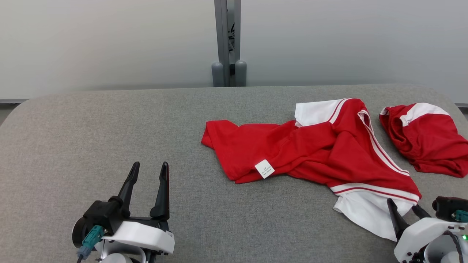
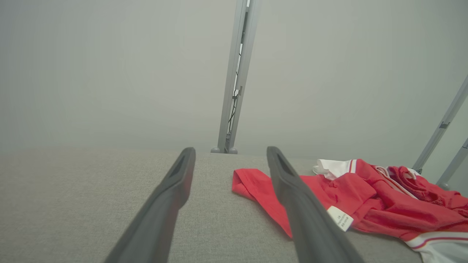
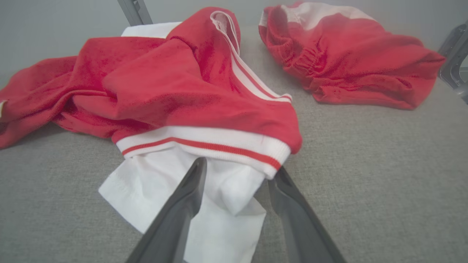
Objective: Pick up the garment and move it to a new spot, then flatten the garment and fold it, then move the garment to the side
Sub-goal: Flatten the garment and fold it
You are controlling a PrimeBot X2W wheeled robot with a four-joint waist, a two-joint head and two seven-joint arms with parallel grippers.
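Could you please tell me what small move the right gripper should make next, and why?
Probably lift the right gripper clear of the white sleeve: its jaws stand open, the sleeve lies slack between them, and the red shirt is crumpled, needing fresh grips to flatten.

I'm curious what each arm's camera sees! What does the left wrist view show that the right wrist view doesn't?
Left wrist view's extras: the left gripper, jaws wide apart above the grey fabric-covered table, and the plain red end of the crumpled red-and-white shirt. Right wrist view's extras: the right gripper, jaws parted at that shirt's white end. Shared: the shirt, the bunched red shorts with an elastic waist, and the table.
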